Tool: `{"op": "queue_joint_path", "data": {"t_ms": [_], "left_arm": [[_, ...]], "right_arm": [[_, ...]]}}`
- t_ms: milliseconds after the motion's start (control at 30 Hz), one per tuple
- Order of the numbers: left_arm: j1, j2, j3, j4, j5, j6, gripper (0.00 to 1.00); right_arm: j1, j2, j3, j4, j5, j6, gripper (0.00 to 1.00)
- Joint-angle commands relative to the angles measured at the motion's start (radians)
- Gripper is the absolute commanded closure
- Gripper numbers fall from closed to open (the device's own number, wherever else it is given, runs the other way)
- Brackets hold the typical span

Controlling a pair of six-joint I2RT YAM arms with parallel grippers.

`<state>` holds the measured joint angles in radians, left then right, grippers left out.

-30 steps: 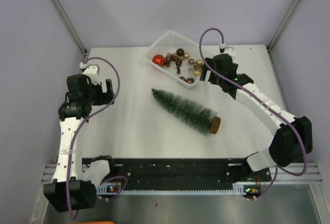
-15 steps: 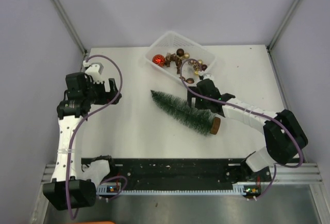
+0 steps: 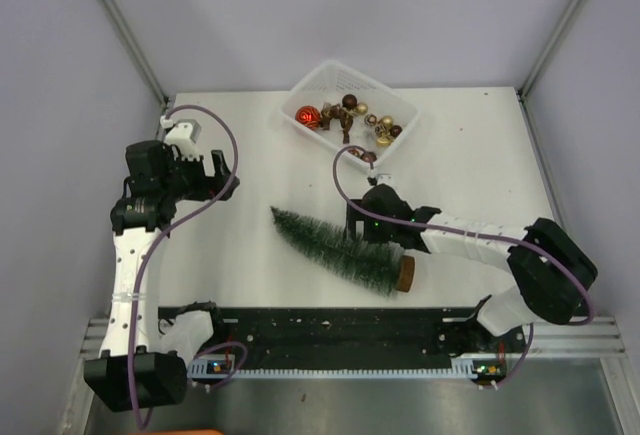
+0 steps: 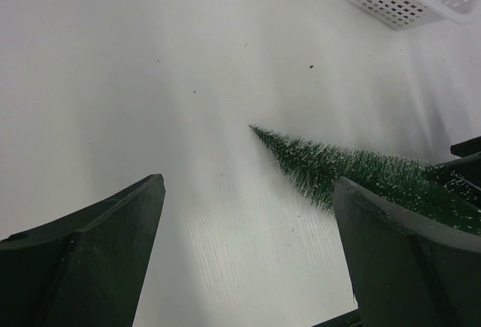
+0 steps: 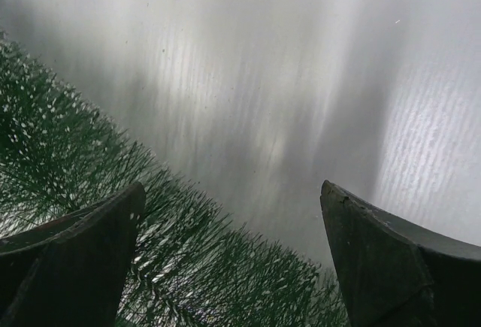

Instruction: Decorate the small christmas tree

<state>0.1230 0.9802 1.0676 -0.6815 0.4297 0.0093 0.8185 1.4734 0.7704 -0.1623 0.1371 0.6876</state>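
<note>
Overhead view of a white table (image 3: 480, 155) with two robot arms mounted at 6 o'clock. The tree (image 3: 335, 245) lies on its side just below the table's centre. Its tip points toward 10 o'clock and its brown disc base (image 3: 406, 272) toward 4 o'clock.

A second ago the right gripper (image 3: 362, 220) was up by the basket (image 3: 320, 140) at 12 o'clock. It has since swung down to the centre and now sits over the middle of the tree. The tree has also slid toward 7 o'clock, so it has been nudged rather than picked up. The right wrist view shows the jaws spread wide, with bristles under the left finger and between the two. Nothing is clamped. The tree is still flat and undecorated, and the ornaments (image 3: 345, 115) remain in the basket.

The left gripper (image 3: 215, 177) hangs at 9 o'clock, jaws wide apart and empty, aimed at the tree tip.

The disc base now lies near the table's 6 o'clock edge, just short of the black rail (image 3: 330, 330). Little room is left for sliding further that way. Bare table lies open toward 9 and 3 o'clock.
</note>
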Motion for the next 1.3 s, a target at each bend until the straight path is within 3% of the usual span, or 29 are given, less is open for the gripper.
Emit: {"op": "queue_joint_path", "data": {"t_ms": [0, 167, 300, 500, 633, 733, 933, 1267], "left_arm": [[-0.003, 0.005, -0.012, 0.042, 0.011, -0.006, 0.01], [-0.003, 0.0, 0.006, 0.033, 0.001, -0.006, 0.01], [-0.003, 0.017, 0.038, 0.017, 0.015, -0.006, 0.01], [-0.003, 0.06, 0.06, 0.02, 0.026, -0.006, 0.01], [-0.002, 0.1, 0.072, 0.02, 0.047, -0.006, 0.01], [-0.003, 0.117, 0.071, 0.023, 0.052, -0.006, 0.01], [-0.003, 0.149, 0.075, 0.013, 0.072, -0.005, 0.01], [-0.003, 0.163, 0.069, 0.005, 0.076, 0.018, 0.01]], "right_arm": [[0.001, -0.061, 0.113, -0.061, 0.099, -0.028, 0.01], [-0.06, -0.042, 0.453, -0.189, 0.095, -0.138, 0.01], [-0.171, 0.068, 0.728, -0.239, 0.061, -0.247, 0.04], [-0.337, 0.419, 1.131, -0.269, 0.062, -0.402, 0.16], [-0.387, 0.68, 1.315, -0.269, 0.065, -0.456, 0.26], [-0.398, 0.792, 1.398, -0.261, 0.044, -0.491, 0.35], [-0.407, 0.898, 1.461, -0.198, -0.004, -0.534, 0.43], [-0.412, 0.857, 1.353, -0.1, -0.034, -0.494, 0.47]]}}
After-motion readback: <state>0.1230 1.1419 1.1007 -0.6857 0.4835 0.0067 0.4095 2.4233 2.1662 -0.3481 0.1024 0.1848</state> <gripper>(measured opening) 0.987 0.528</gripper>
